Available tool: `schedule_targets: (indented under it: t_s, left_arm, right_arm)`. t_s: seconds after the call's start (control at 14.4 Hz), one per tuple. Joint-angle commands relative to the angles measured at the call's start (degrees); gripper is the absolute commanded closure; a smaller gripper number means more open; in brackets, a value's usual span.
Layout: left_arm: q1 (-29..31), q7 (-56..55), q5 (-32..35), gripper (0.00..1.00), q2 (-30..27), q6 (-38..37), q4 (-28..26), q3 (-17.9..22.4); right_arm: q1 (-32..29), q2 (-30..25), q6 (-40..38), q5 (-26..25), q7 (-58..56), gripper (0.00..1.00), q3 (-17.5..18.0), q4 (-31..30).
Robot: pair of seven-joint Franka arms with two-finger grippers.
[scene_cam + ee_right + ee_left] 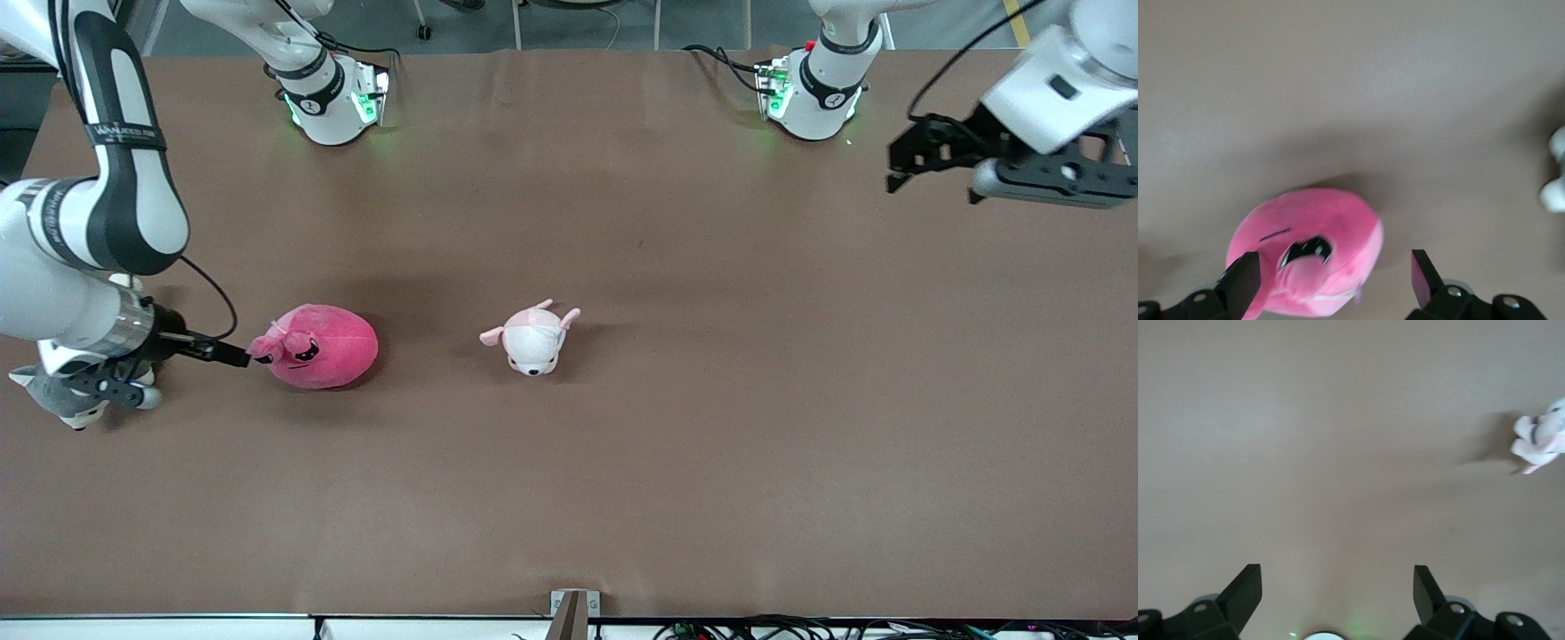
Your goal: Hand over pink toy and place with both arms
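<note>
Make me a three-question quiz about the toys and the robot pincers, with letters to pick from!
1. Where does the pink toy lie?
A. on the table, toward the right arm's end
B. in the left pincer
C. on top of the puppy

2. How many plush toys are on the table?
A. one
B. three
C. five

3. How is the right pincer?
A. shut on the pink toy
B. out of sight
C. open

Answers: 1 A, it rests on the brown table by the right pincer. 2 B: pink toy, white puppy, grey dog. 3 C, its fingers stand wide apart with nothing between them.
</note>
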Motion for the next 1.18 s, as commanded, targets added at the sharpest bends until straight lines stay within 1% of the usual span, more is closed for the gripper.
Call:
schedule_targets:
  t_s: [0.0,0.07,0.14,0.35,0.49,0.9,1.11]
  left_arm:
    - [4.1,5.8,2.3,0.00,0.3,1.9,-0.7,-0.7]
    - [5.8,6.9,2.3,0.00,1.3,2.6,-0.6,-0.7]
    - [6.5,7.3,2.3,0.00,2.0,3.0,-0.5,-0.7]
    - [9.0,7.3,1.8,0.00,3.6,3.4,0.0,-0.6]
    - [9.7,6.7,2.2,0.00,3.7,3.4,0.3,-0.4]
    - [9.3,6.3,4.1,0.00,4.3,6.1,1.2,-0.4]
    - [9.6,6.3,3.9,0.00,4.3,8.0,1.0,-0.5]
  right_arm:
    - [-0.6,-0.6,-0.9,-3.7,-3.5,0.00,1.1,2.5]
    - [-1.0,-0.7,-1.6,-3.8,-3.8,0.00,1.1,3.0]
    - [-1.1,-0.9,-4.3,-3.8,-4.5,0.00,1.1,5.1]
    - [-1.3,-0.6,-16.8,-4.7,-5.5,0.00,1.1,15.7]
    - [-1.3,-0.6,-20.3,-5.8,-5.5,0.00,1.1,18.9]
    - [-1.1,-0.6,-20.4,-5.9,-4.9,0.00,1.1,19.3]
    - [-1.5,-0.6,-20.7,-4.8,-5.2,0.00,1.2,19.6]
